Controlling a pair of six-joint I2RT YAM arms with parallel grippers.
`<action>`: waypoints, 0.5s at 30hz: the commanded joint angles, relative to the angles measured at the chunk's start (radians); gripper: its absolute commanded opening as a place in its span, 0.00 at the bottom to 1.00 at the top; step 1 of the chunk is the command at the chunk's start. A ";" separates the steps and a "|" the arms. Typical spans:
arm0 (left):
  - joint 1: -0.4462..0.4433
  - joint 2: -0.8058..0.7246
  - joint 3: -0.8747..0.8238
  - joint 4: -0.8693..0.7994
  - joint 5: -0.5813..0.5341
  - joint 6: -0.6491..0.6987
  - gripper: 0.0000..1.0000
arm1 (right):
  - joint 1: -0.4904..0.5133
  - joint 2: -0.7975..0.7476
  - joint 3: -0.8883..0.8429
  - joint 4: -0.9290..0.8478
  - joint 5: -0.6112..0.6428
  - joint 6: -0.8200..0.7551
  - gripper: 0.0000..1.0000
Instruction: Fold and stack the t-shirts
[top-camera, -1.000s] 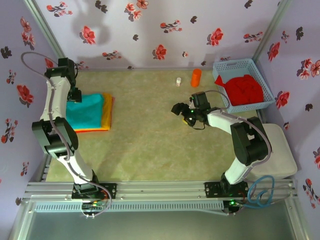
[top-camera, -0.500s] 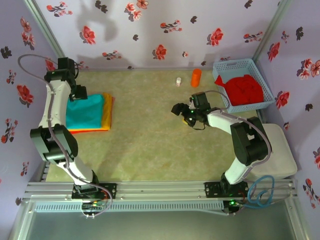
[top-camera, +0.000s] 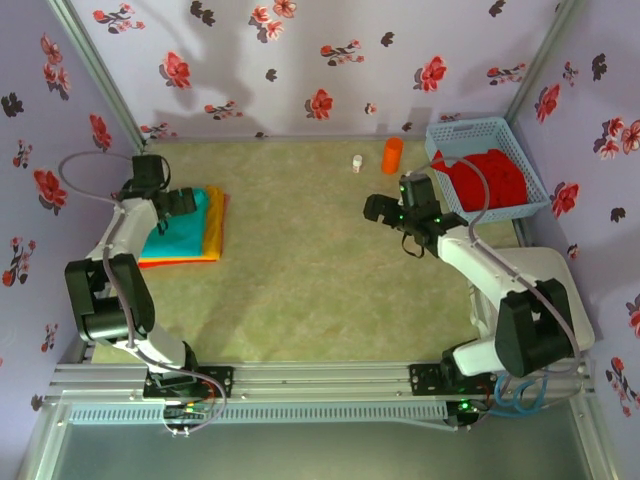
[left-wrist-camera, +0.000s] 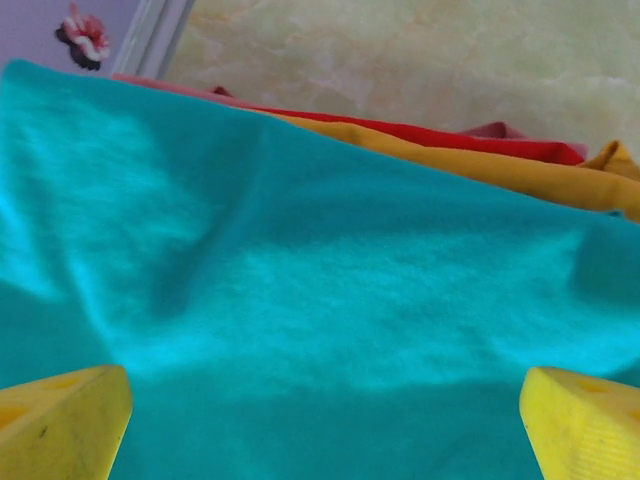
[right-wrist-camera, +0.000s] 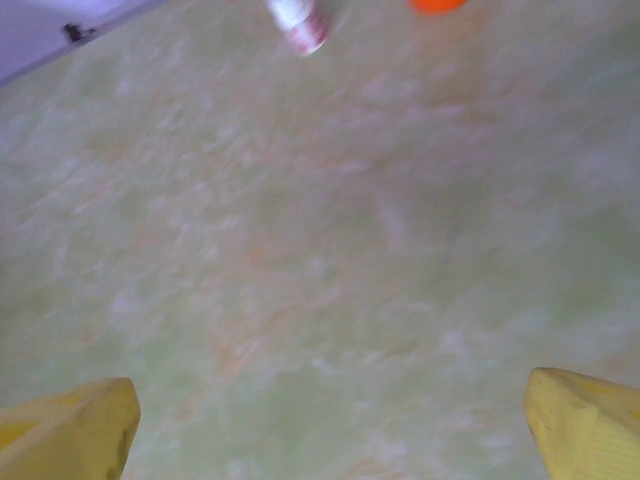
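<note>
While flat, teal t-shirt (top-camera: 175, 236) slightly askew

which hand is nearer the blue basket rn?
Right. The right hand hangs over the table close to the basket; the left hand is at the far side, over the teal t-shirt.

Beige table (top-camera: 300, 290) with stacked t-shirts (top-camera: 185, 235), basket (top-camera: 465, 124), orange cylinder (top-camera: 392, 155), small bottle (top-camera: 357, 162)

Shows teal shirt (top-camera: 175, 235) stacked on yellow shirt (top-camera: 213, 225) at left, left gripper (top-camera: 185, 200) over the far edge. Shows red shirts (top-camera: 492, 178) heaped in basket (top-camera: 478, 128), right gripper (top-camera: 373, 208) nearby over table (top-camera: 300, 290).
</note>
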 joint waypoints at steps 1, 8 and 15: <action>-0.007 -0.061 -0.131 0.319 0.029 -0.002 1.00 | -0.006 -0.029 -0.056 -0.015 0.275 -0.145 0.99; -0.012 -0.202 -0.462 0.641 0.024 -0.002 1.00 | -0.006 -0.143 -0.296 0.259 0.557 -0.311 0.99; -0.040 -0.262 -0.657 0.885 0.001 0.019 1.00 | -0.021 -0.251 -0.433 0.417 0.622 -0.431 1.00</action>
